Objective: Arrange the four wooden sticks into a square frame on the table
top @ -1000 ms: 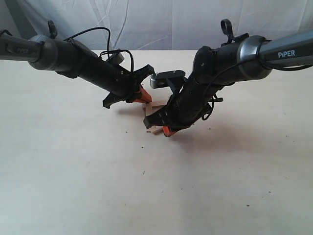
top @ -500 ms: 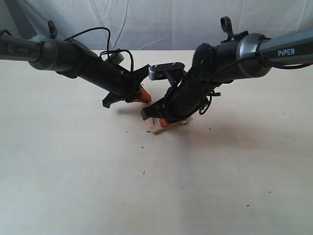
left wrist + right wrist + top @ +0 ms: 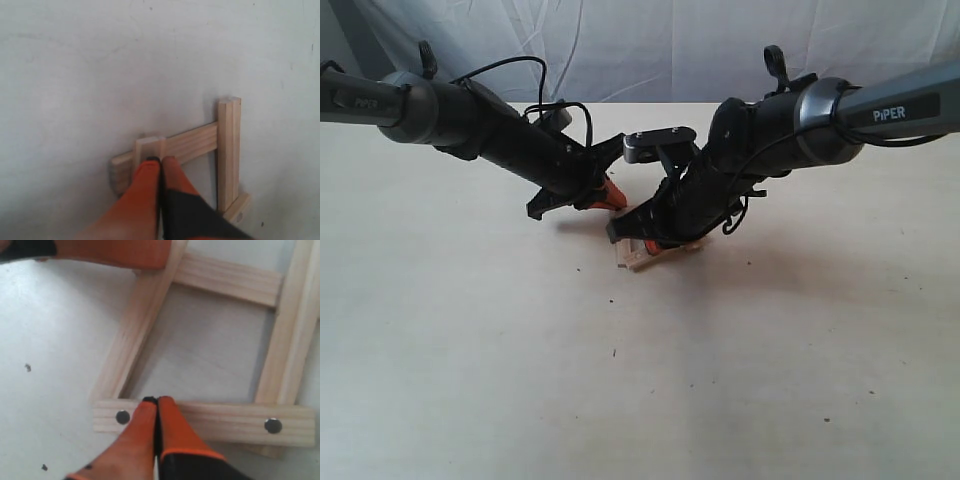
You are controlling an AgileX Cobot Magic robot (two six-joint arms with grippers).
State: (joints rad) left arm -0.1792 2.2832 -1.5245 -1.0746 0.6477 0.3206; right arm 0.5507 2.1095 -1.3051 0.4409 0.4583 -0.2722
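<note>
Both arms meet near the middle of the pale worktop (image 3: 470,350), over the small frame (image 3: 642,256) of four wooden sticks (image 3: 227,280) lying there. The left tool (image 3: 160,161) has its orange fingers pressed together with nothing between them. Its tips sit at the end of one stick (image 3: 150,145), at a corner where that stick crosses another. The right tool (image 3: 157,401) is likewise pressed together and pinches nothing. Its tips rest on the edge of the stick with two dark holes (image 3: 210,422), near one of the holes. The four sticks overlap at the corners and enclose an open patch of worktop. The slanted stick (image 3: 142,330) leans inward, so the outline looks skewed rather than truly square.
</note>
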